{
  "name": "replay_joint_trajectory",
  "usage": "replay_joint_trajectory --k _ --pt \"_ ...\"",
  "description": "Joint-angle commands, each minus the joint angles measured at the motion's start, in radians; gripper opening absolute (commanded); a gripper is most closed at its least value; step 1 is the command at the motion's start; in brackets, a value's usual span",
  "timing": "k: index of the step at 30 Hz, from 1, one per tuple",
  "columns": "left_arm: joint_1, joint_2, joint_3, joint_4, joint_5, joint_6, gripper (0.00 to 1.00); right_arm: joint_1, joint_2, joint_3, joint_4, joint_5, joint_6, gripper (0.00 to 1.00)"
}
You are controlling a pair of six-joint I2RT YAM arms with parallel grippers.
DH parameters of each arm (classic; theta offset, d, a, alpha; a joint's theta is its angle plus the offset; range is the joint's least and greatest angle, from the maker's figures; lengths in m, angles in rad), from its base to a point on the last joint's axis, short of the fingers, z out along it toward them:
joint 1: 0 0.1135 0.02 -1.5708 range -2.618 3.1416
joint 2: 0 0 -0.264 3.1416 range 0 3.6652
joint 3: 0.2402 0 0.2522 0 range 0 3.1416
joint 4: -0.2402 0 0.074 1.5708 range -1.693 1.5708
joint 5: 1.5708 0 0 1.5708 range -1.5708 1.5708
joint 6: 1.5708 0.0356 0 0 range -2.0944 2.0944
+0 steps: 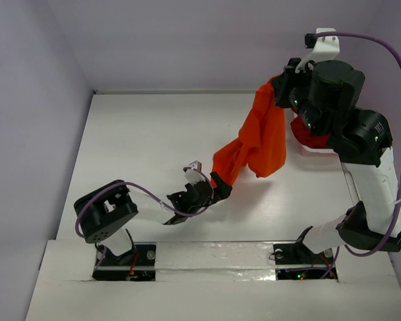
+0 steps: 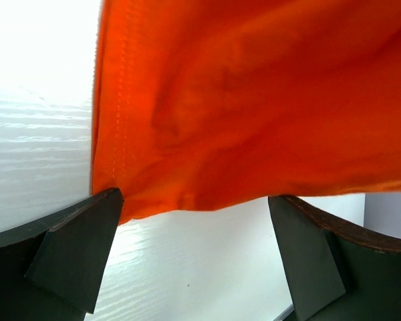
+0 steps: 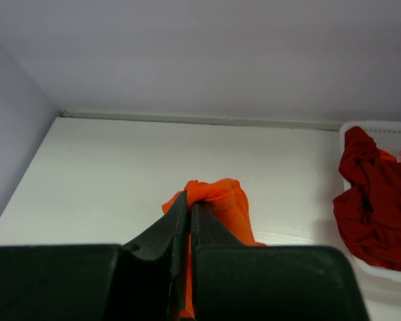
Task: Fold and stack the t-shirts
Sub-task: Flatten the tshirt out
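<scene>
Nearest you, your left gripper [image 1: 202, 192] sits low over the white table [image 1: 140, 147] with its jaws spread wide. In its wrist view, the two dark, wedge-shaped fingers [image 2: 73, 254] stand far apart. The lower edge of the orange t-shirt [image 2: 254, 100] hangs down to the gap between their tips. The finger at the left of that view meets the cloth just under a hem with a double row of stitching. The other tip sits right at the fabric's edge, and you cannot tell whether it touches. Nothing is clamped on this side. The tabletop below is smooth and slightly glossy, with faint parallel ridges.

The shirt is soft, matte cotton, creased into broad folds. From above it runs as a bunched, rope-like drape from your left gripper up and to the right, widening into a loose hanging mass partway along and narrowing toward the top.

Farther back and high above the table, your right gripper [image 3: 189, 200] is pinched tight on a gathered fold of that orange shirt. Its fingers are flat, dark, tapered blades pressed together, with orange showing in the slit and bulging just past the tips.

Beyond it, at the far right, a white plastic lattice basket [image 3: 381, 127] holds the crimson t-shirts [image 3: 374, 200], crumpled in a deep-red heap. You cannot tell how many are in it. Behind everything, the pale lilac wall [image 3: 200, 53] meets the table along a straight seam.
</scene>
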Motion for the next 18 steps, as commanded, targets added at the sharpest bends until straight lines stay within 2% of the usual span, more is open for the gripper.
replay_joint_trajectory --k 1,11,14,18 --pt "0.004 -0.039 -0.042 -0.184 -0.058 -0.022 0.94 0.001 -0.029 0.019 0.081 0.021 0.002 0.00" --pt "-0.006 -0.079 0.062 -0.389 -0.235 0.038 0.95 0.001 -0.027 -0.002 0.090 0.002 0.010 0.00" --pt "-0.006 -0.061 0.080 -0.406 -0.246 0.059 0.95 0.001 -0.032 -0.005 0.091 0.005 0.007 0.00" --pt "-0.025 0.037 0.125 -0.464 -0.256 0.058 0.95 0.001 -0.031 -0.005 0.096 0.001 0.007 0.00"
